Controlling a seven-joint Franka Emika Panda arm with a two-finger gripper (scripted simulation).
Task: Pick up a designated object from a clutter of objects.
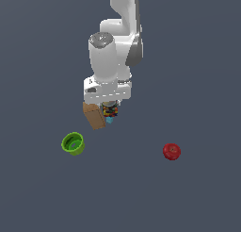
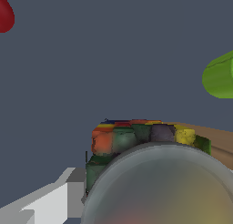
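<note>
The designated object (image 1: pixel 110 110), a squat can with a greyish top and dark sides speckled red, yellow and orange, sits directly under the white hand in the exterior view. My gripper (image 1: pixel 111 108) stands around it, shut on it as far as I can see. In the wrist view the can (image 2: pixel 136 139) fills the lower frame, its grey top very close to the camera. One white finger (image 2: pixel 68 191) lies against the can's side; the other finger is hidden. The rest of the clutter of objects is spread around the can.
A tan cardboard box (image 1: pixel 94 116) leans right beside the can on the exterior view's left, also seen in the wrist view (image 2: pixel 220 143). A cyan brick (image 1: pixel 109 120) peeks out below the can. A green cup (image 1: pixel 73 144) and a red ball (image 1: pixel 172 151) lie farther off.
</note>
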